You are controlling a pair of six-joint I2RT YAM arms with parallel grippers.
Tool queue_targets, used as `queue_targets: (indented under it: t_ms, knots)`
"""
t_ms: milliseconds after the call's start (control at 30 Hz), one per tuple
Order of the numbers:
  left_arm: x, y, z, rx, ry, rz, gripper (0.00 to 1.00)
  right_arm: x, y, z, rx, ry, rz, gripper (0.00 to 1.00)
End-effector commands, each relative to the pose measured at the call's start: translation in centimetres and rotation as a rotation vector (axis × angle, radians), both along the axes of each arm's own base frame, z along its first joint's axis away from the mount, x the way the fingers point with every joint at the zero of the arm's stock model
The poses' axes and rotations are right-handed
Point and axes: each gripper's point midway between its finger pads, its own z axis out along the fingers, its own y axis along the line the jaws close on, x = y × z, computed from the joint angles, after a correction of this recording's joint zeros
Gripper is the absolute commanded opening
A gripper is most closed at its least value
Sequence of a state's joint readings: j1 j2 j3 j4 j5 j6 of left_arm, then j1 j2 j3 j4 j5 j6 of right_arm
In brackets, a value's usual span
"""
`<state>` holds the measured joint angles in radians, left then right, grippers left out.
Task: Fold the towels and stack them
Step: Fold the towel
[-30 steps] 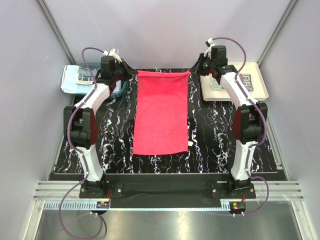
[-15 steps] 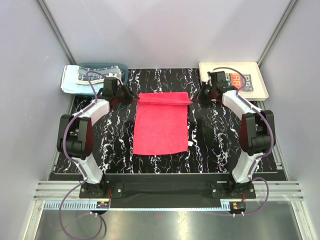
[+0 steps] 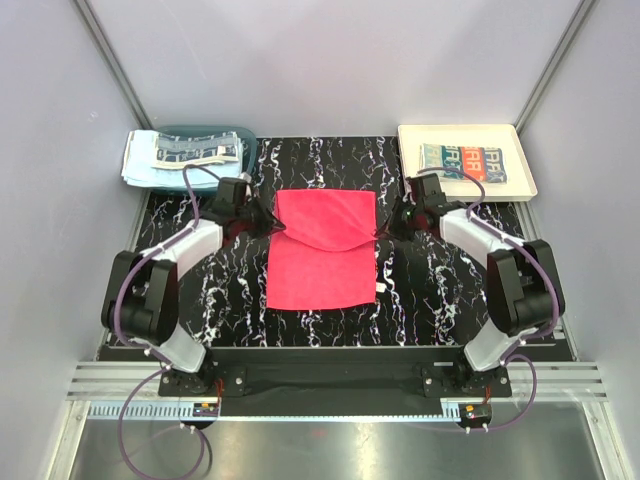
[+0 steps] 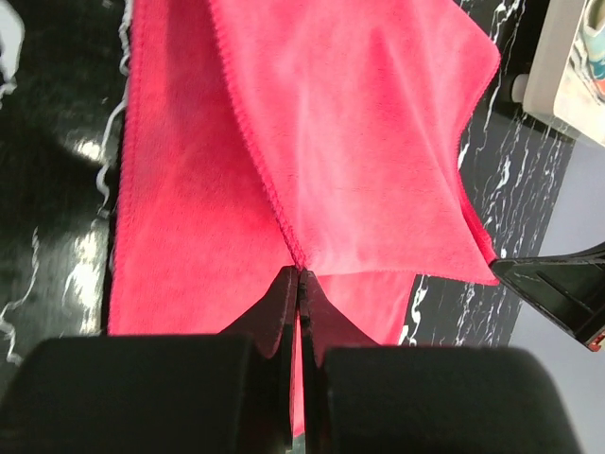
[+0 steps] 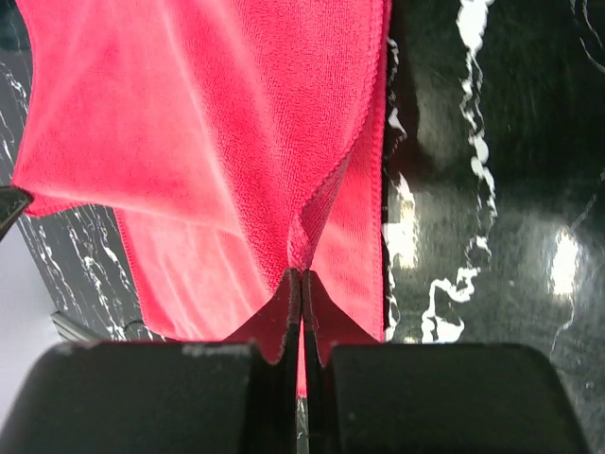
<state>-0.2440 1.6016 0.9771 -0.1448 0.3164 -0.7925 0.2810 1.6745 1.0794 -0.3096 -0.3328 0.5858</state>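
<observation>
Red-pink towel [image 3: 320, 275] lay on the black marbled mat [image 3: 440, 290], near half flat; its far edge, stretched at the mat's far end a second earlier, had been drawn back over it. Left gripper [image 3: 264, 215] and right gripper [image 3: 393, 222] each pinched a corner of that edge tight, so the first fold looked half made. More towels [image 3: 150, 160] waited past the mat's far-left corner.

We count one red towel [image 3: 322, 255] on one table [image 3: 430, 290]. There is one basket [image 3: 205, 131], with one light blue towel [image 3: 140, 165] and at least one patterned towel [image 3: 190, 152]; we cannot tell how many more. One tray [image 3: 520, 185] holds one patterned pile [image 3: 462, 160], its layers uncountable. There are two grippers: left gripper [image 3: 262, 214] and right gripper [image 3: 393, 220].
</observation>
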Motion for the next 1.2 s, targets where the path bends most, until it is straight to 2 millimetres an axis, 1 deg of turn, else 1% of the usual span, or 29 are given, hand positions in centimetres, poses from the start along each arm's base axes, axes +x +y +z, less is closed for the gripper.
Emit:
queue_targets:
  t_ms: [0, 33, 67, 100, 133, 200, 233, 400, 500, 767, 933, 1167]
  knots:
    - [-0.6, 1.1, 1.5, 0.024, -0.038, 0.05, 0.0, 0.3, -0.1, 2.5, 0.028, -0.078, -0.045, 0.0]
    - [-0.9, 1.3, 1.9, 0.027, -0.045, 0.058, 0.0, -0.2, -0.2, 2.2, 0.024, -0.071, -0.047, 0.0]
    - [-1.1, 1.5, 1.9, 0.036, -0.046, 0.065, 0.0, -0.4, -0.3, 2.2, 0.025, -0.07, -0.05, 0.0]
    - [-1.2, 1.7, 1.9, 0.041, -0.045, 0.068, 0.0, -0.6, -0.3, 2.6, 0.027, -0.08, -0.048, 0.0]
    - [-1.6, 1.8, 2.1, 0.046, -0.041, 0.07, 0.0, -0.9, -0.4, 2.3, 0.023, -0.074, -0.055, 0.0]
    - [-2.2, 1.9, 1.9, 0.045, -0.028, 0.067, 0.0, -1.2, -0.6, 2.7, 0.02, -0.08, -0.062, 0.0]
    - [-2.4, 1.9, 2.0, 0.048, -0.03, 0.064, 0.0, -1.3, -0.8, 2.5, 0.012, -0.078, -0.064, 0.0]
    - [-3.3, 2.5, 2.5, 0.079, -0.023, 0.058, 0.0, -2.1, -1.0, 3.0, 0.013, -0.082, -0.067, 0.0]
    - [-4.0, 2.6, 2.8, 0.083, -0.023, 0.047, 0.0, -2.9, -1.0, 3.0, 0.007, -0.078, -0.064, 0.0]
    - [-5.7, 2.7, 2.7, 0.081, -0.007, 0.016, 0.0, -4.9, -1.2, 2.6, -0.024, -0.056, -0.067, 0.0]
    - [-6.6, 3.0, 2.8, 0.091, -0.008, 0.008, 0.0, -6.1, -0.9, 2.6, -0.035, -0.053, -0.061, 0.0]
    - [-7.6, 3.3, 3.3, 0.101, -0.017, -0.006, 0.0, -7.0, -0.4, 2.8, -0.048, -0.057, -0.054, 0.0]
